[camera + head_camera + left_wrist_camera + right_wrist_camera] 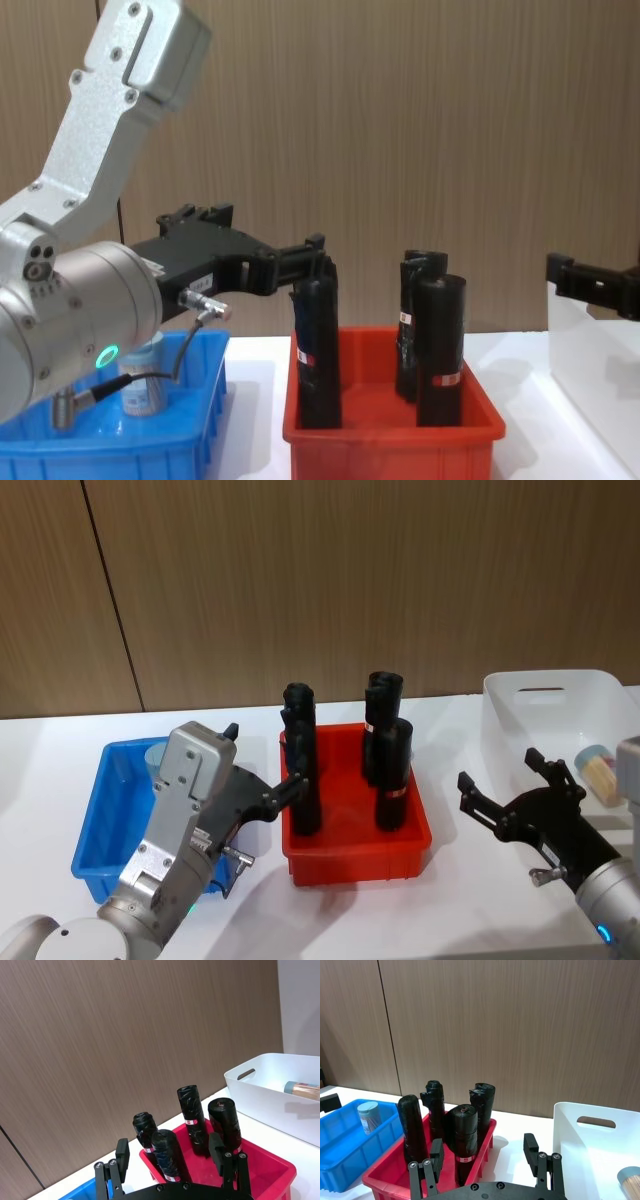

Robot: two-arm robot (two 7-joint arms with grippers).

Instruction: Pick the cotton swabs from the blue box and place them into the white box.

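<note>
We count two cotton swabs (368, 1116) (598, 770): one upright in blue box (95, 830), one on its side in white box (560, 685); four black rolls (392, 770). Both left hand (265, 755) and right hand (498, 768) open.

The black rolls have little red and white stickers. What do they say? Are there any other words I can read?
Black rolls, red-white labels: too small to read.
Cotton swabs jar in the blue box, pale label: blurred, unreadable.
Other jar in the white box: no readable text.
So nothing can be quoted.
</note>
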